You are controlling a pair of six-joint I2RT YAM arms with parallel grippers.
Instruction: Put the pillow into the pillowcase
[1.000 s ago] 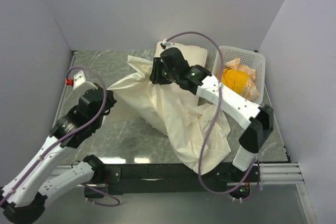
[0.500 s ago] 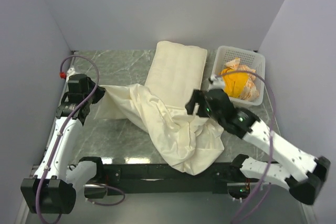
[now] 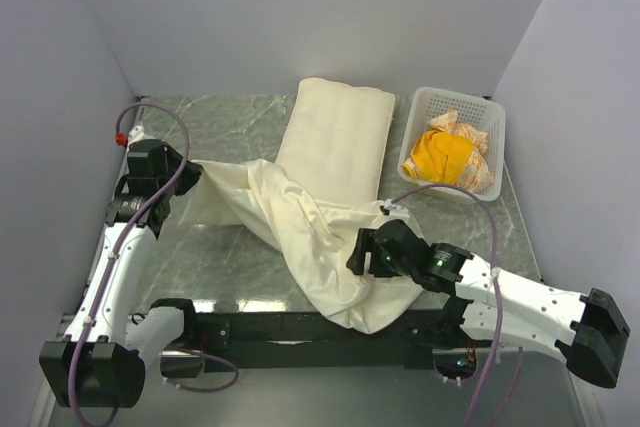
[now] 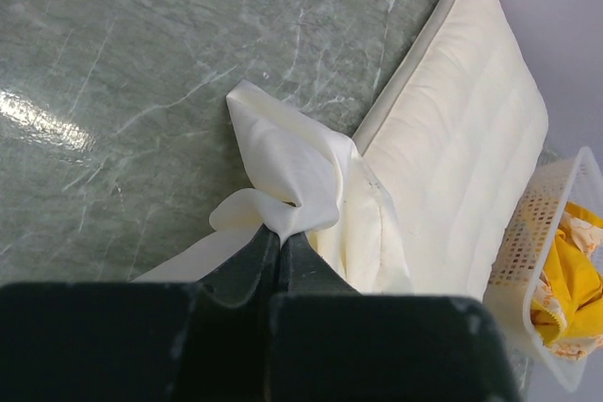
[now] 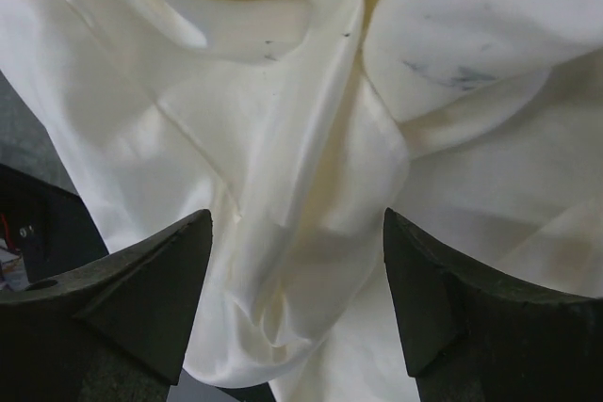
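Top external view: the pillow (image 3: 335,142) lies flat at the far middle of the green marbled tabletop (image 3: 225,127), its long side running away from the arms, outside the pillowcase (image 3: 300,232). The pillowcase sprawls crumpled in front of it and overlaps the pillow's near end. It stretches from the left side across to the near edge, where its lower end hangs over. The left tool (image 3: 188,172) sits at the pillowcase's left corner. The right tool (image 3: 358,252) is low over the bunched cloth close to the near edge. A white basket (image 3: 455,95) stands just right of the pillow, with an orange-yellow cloth (image 3: 445,154) inside it.

Left wrist view: the left tool's fingers (image 4: 254,256) are pressed together, pinching a gathered fold of the pillowcase that puckers just above their tips. Beyond the fold, the pillow lies on the tabletop, with the basket at the right edge of the picture.

Right wrist view: the right tool's fingers (image 5: 151,298) stand spread wide, one at each lower corner of the picture. Wrinkled, sheeny pillowcase cloth fills the space between and beyond them, and neither finger clamps it. A dark strip past the tabletop's edge shows at lower left.
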